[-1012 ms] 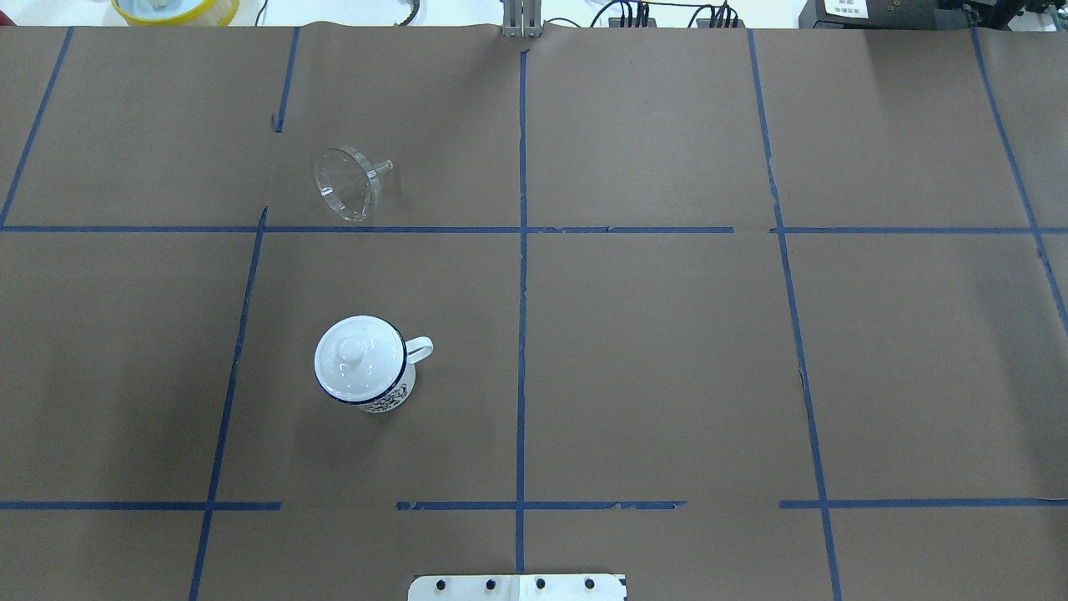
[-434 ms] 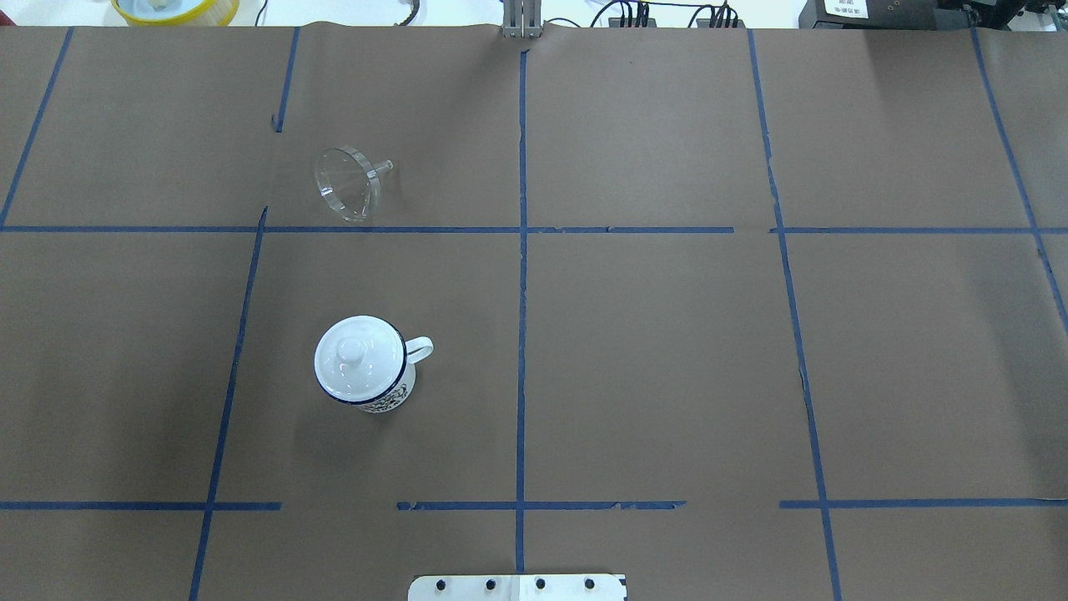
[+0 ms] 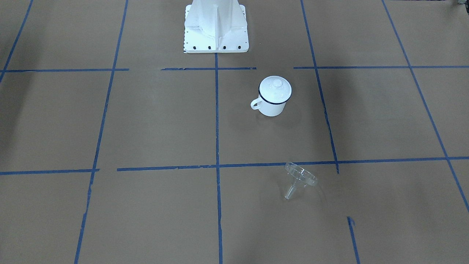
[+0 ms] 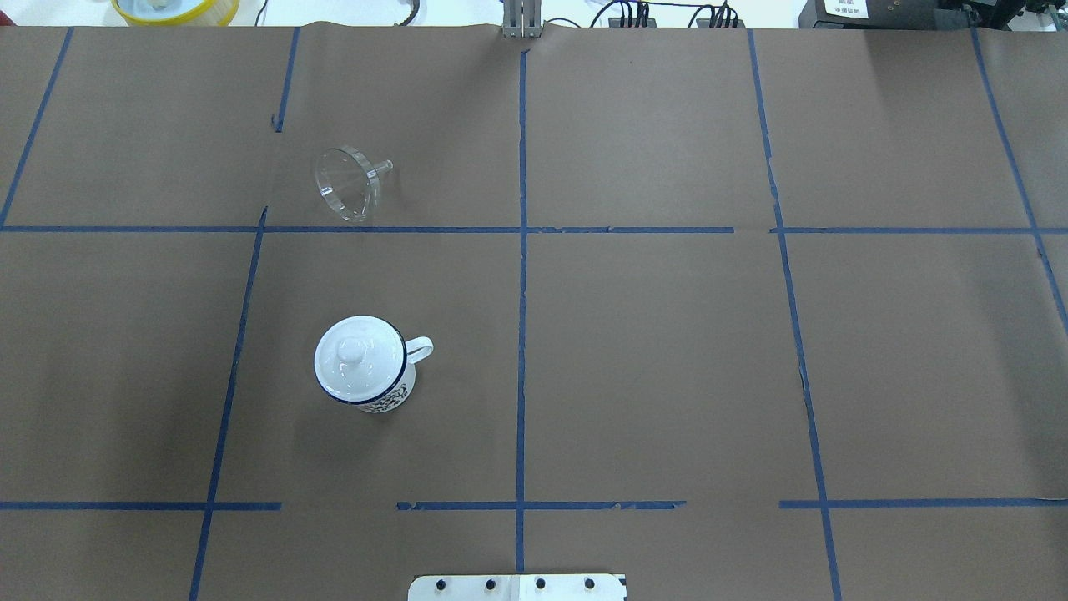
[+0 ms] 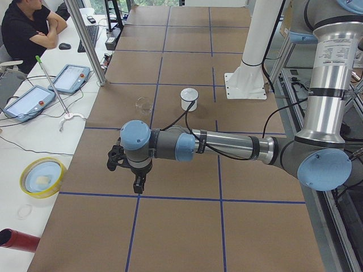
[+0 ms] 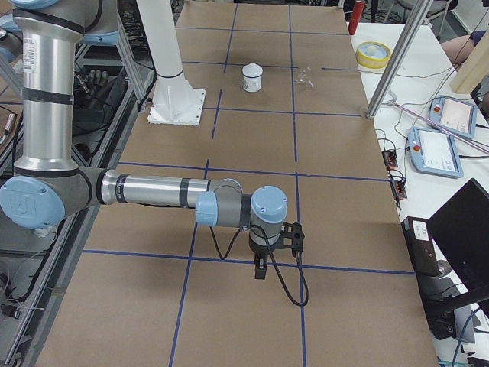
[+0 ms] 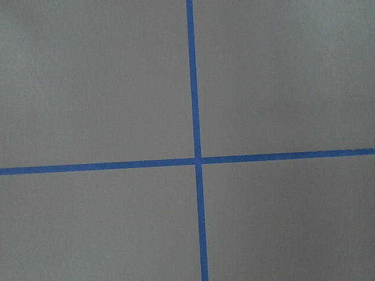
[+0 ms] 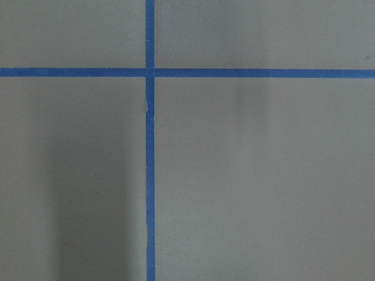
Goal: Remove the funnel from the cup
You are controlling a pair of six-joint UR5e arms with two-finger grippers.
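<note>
A brown-papered surface (image 4: 667,376) gridded with blue tape (image 4: 521,334) spreads under two arms stretched low towards opposite ends: the left arm (image 5: 227,144) at one, the right arm (image 6: 153,189) at the other, both well apart from the work. The left pincer (image 5: 138,185) and the right pincer (image 6: 260,269) point down over tape crossings, and from these side views one cannot tell whether either is spread or pressed together; neither holds anything. The cup (image 4: 367,367) stands upright on the robot's left half, handle towards the centre line, a knobbed lid (image 4: 357,357) seated on it. The funnel (image 4: 346,185) lies on its side in the next cell farther out, across a tape line, apart from the cup, spout towards the centre. The removal appears done; the next move likely calls for nothing beyond keeping the arms away. Bare paper surrounds both things, far from any edge, though the funnel could roll on its round rim.
</note>
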